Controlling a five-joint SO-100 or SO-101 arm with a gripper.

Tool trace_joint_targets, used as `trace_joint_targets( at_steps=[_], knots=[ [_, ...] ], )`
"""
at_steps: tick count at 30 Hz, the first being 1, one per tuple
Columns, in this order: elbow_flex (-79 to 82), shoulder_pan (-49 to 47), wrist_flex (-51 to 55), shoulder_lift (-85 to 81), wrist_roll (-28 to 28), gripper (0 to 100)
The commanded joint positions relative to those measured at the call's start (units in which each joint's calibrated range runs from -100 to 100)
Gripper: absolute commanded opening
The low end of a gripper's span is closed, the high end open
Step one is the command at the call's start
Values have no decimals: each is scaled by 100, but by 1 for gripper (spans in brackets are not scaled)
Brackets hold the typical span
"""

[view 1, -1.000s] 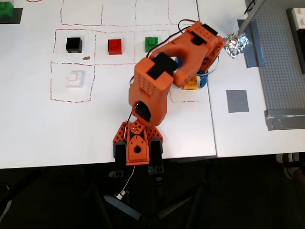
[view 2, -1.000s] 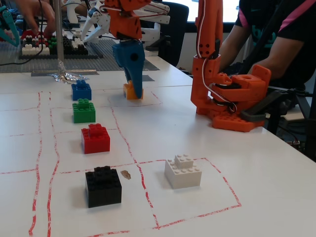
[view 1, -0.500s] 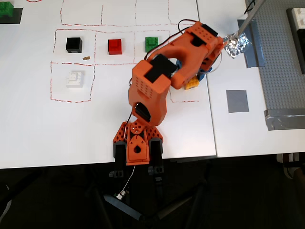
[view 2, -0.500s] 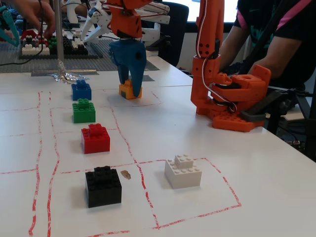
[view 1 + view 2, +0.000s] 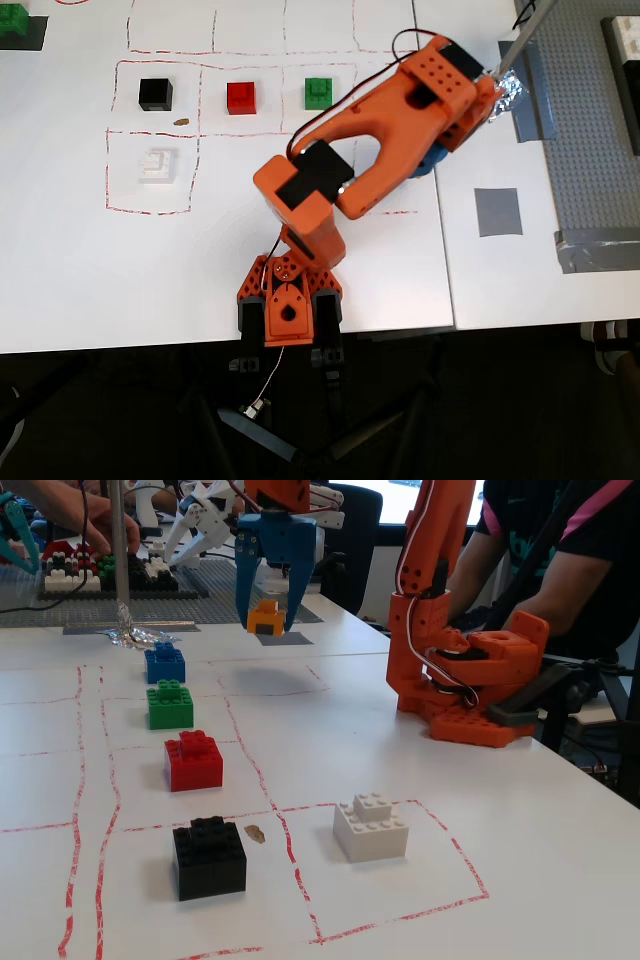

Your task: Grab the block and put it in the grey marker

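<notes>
In the fixed view the orange-yellow block (image 5: 265,616) hangs well above the table, with my gripper (image 5: 268,626) shut on it between two blue fingers (image 5: 245,588). The grey marker (image 5: 291,639) shows on the table just behind and below the block. From overhead the grey marker (image 5: 498,211) is a flat square right of the table seam. There my orange arm (image 5: 400,110) reaches to the upper right and covers the block; only a bit of blue finger (image 5: 432,164) peeks out, up and left of the marker.
A blue block (image 5: 165,663), green block (image 5: 318,92), red block (image 5: 241,97), black block (image 5: 155,93) and white block (image 5: 157,163) sit in red-drawn squares. Crumpled foil (image 5: 510,90) on a rod stands near the arm's tip. Grey baseplates (image 5: 600,120) lie right.
My gripper has lifted the block off its red-outlined square and carried it almost straight up. The other blocks have not moved.
</notes>
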Motion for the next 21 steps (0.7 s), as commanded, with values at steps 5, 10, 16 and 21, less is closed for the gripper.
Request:
trace_joint_targets(
  at_steps=[5, 10, 16, 21],
  knots=[
    [-1029, 1186, -83, -123, 1123, 0],
    [-1619, 1865, -393, 558, 1573, 0],
    [-2244, 2315, -474, 1213, 2076, 0],
    [-2398, 2624, -883, 1532, 2330, 0]
  ],
)
